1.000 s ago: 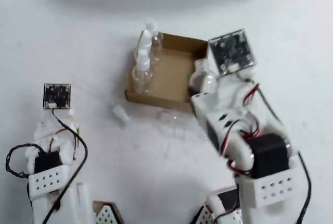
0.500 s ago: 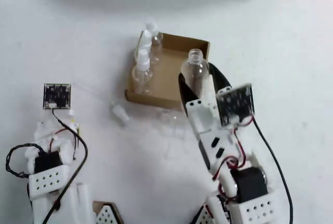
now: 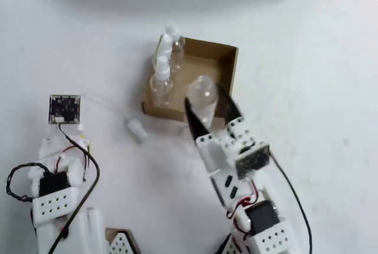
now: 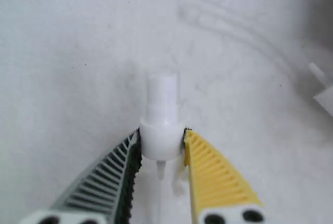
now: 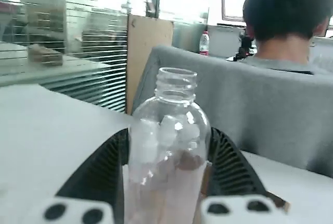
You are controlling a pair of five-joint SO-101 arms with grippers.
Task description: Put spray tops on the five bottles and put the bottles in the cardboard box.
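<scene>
My right gripper (image 5: 169, 153) is shut on a clear bottle (image 5: 167, 166) with an open neck and no spray top. From above, that bottle (image 3: 202, 95) hangs upright over the front edge of the cardboard box (image 3: 227, 53), between the right gripper's (image 3: 208, 111) black fingers. Capped bottles (image 3: 161, 77) with white spray tops stand along the box's left wall. My left gripper (image 4: 160, 139) is shut on a white spray top (image 4: 161, 122), nozzle end away from the camera, low over the white table. The left arm (image 3: 54, 192) is at the front left.
A loose white spray top (image 3: 136, 129) lies on the table just off the box's front left corner. It also shows as a white piece (image 4: 323, 95) at the edge of the left wrist view. A grey chair back (image 5: 270, 114) stands beyond the table.
The right arm has drawn back toward the table's front and a little left, bringing the bottle from the box's right side to its front edge. The left arm has not moved.
</scene>
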